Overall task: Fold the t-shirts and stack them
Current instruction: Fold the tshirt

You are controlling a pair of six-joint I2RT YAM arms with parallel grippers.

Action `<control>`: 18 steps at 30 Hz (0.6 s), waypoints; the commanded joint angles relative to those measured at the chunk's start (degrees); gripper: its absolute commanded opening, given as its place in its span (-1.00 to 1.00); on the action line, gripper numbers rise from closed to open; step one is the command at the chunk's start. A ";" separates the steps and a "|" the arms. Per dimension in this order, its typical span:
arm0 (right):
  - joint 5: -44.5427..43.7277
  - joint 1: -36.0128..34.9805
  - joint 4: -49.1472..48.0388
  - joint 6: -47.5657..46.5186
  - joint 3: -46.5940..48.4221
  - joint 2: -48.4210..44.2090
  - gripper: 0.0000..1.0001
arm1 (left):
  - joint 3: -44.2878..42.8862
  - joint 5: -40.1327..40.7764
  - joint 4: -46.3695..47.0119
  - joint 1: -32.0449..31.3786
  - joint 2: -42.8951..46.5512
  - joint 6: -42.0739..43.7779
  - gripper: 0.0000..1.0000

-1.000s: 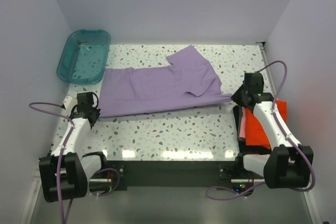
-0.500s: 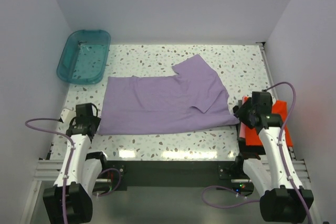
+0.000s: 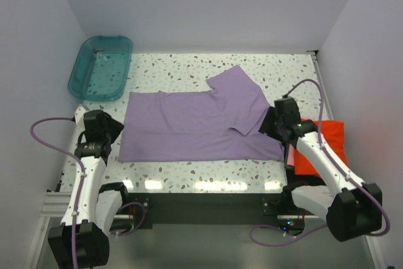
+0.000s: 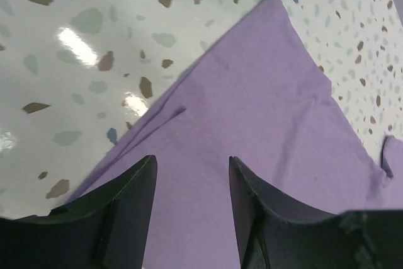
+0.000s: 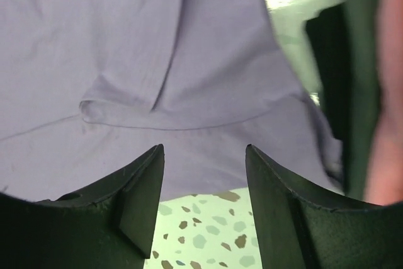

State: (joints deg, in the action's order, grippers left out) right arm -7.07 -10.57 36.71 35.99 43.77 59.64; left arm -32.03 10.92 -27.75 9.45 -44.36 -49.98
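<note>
Purple t-shirt (image 3: 189,124) lies flat now; my left claw (image 4: 192,167) at its nine o'clock and right claw (image 5: 204,155) at three have let go, both half open and empty. The next fold can start.

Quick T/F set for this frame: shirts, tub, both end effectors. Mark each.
1. The purple t-shirt lies spread on the table. True.
2. The left end effector is clamped on the purple t-shirt. False: its jaws stand open over the shirt's left edge.
3. The orange-red t-shirt is in the teal tub. False: it lies folded at the table's right edge, and the tub holds no shirt.
4. The right end effector is open above the purple t-shirt. True.
</note>
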 commanded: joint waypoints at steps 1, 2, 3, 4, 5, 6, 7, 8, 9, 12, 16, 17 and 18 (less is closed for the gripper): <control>-5.83 -8.56 -9.18 4.16 1.85 5.21 0.15 | -0.32 -8.45 8.14 -3.02 -2.57 5.59 0.07; -6.28 -9.64 -10.16 4.96 1.76 6.36 0.15 | -0.05 -8.54 9.45 -4.17 -2.84 5.77 0.07; -6.29 -10.34 -11.21 5.67 1.50 7.33 0.15 | -0.05 -8.20 9.73 -5.48 -3.27 5.94 0.06; -5.68 -10.96 -13.74 6.89 0.71 9.51 0.15 | 0.21 -7.67 10.08 -7.85 -3.54 5.86 0.06; -5.50 -11.23 -14.99 7.43 0.36 10.32 0.15 | 0.30 -7.84 11.21 -8.91 -3.72 5.94 0.06; -5.58 -11.49 -16.13 7.87 0.18 11.46 0.15 | 0.91 -8.02 12.01 -10.84 -3.89 5.94 0.04; -5.59 -11.84 -17.27 8.48 -0.08 13.21 0.14 | 1.18 -8.28 12.54 -11.29 -4.07 5.86 0.04; -5.41 -12.11 -19.03 8.66 -0.09 14.27 0.14 | 1.44 -8.98 13.41 -11.39 -4.50 5.94 0.04; -5.06 -12.19 -19.91 8.92 0.00 15.24 0.14 | 1.79 -9.33 13.77 -11.39 -4.68 6.12 0.04; -3.83 -12.81 -22.73 10.41 0.44 18.93 0.13 | 2.58 -10.39 15.00 -11.39 -5.56 6.12 0.03; -4.53 -14.21 -24.66 11.99 0.97 22.54 0.13 | 3.20 -10.65 16.23 -11.39 -6.53 6.38 0.03; -4.70 -14.22 -25.02 12.26 0.88 23.41 0.13 | 3.20 -10.65 16.49 -11.39 -6.79 6.38 0.03; -4.71 -14.30 -25.37 12.44 0.79 23.77 0.13 | 3.46 -10.57 16.67 -11.39 -7.05 6.64 0.03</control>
State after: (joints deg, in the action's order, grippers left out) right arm -9.78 -24.34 16.45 45.82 43.75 82.50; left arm -29.06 1.43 -15.64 -1.69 -51.07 -45.17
